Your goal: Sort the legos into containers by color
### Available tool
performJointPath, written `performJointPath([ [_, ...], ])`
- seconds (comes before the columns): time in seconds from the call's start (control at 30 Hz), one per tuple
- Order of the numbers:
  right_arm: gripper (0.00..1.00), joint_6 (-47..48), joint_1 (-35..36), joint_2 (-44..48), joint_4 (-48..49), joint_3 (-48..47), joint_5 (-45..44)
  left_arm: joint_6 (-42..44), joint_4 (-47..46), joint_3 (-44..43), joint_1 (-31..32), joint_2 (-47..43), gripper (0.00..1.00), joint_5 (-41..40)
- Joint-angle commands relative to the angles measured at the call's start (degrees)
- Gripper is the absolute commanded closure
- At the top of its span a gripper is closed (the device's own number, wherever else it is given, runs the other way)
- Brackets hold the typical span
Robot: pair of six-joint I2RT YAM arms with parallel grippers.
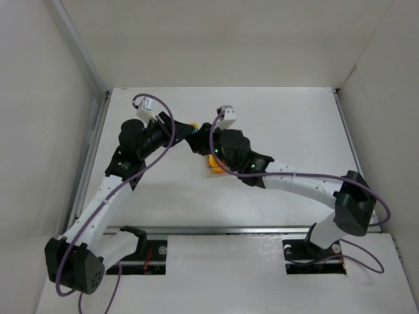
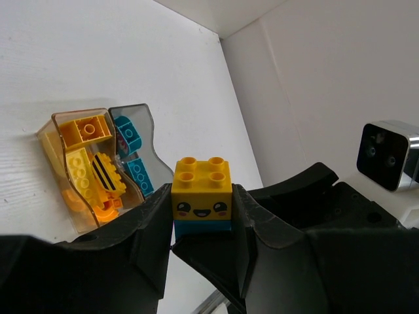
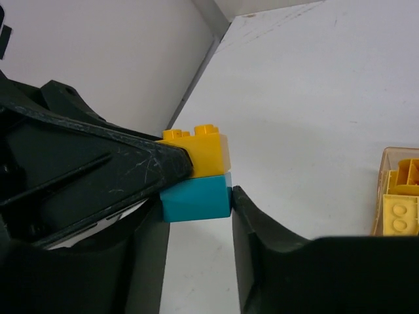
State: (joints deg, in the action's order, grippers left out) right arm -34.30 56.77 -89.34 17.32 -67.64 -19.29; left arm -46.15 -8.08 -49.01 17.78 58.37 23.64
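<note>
We've amber bin [image 2: 46,134] holding yellows [image 2: 78,173], grey bin [image 2: 149,127] teals [image 2: 139,175]. To do: L jaws pinch yellow brick [image 2: 201,190], R jaws teal brick [image 3: 195,199]; split, bin both.

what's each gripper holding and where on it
The left gripper clamps the yellow brick by its sides; the right gripper clamps the teal brick stuck beneath it, also by its sides.
</note>
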Motion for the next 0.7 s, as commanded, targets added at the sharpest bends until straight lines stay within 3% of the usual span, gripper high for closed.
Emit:
performJointPath([
  [0.0,0.66,0.12,-0.17,4.17,9.92,-0.22,-1.37,0.71,0.61,-0.64,0.5,0.08,1.0,3.61],
  [0.2,1.0,1.16,-0.17,5.75,9.92,1.7,-2.51,0.71,1.13,-0.12,0.5,0.08,1.0,4.14],
  [0.37,1.0,1.17,-0.17,10.67,9.32,9.44,-1.89,0.71,0.34,-0.12,-1.87,1.13,1.0,2.12],
  [0.5,1.0,-0.06,-0.17,15.33,-0.94,14.54,-2.6,1.23,-0.71,0.41,-4.25,2.18,1.0,0.18],
  [0.67,1.0,-0.68,-0.17,20.25,-5.62,19.82,-5.4,4.31,-3.25,0.94,-4.95,2.72,1.0,0.18],
])
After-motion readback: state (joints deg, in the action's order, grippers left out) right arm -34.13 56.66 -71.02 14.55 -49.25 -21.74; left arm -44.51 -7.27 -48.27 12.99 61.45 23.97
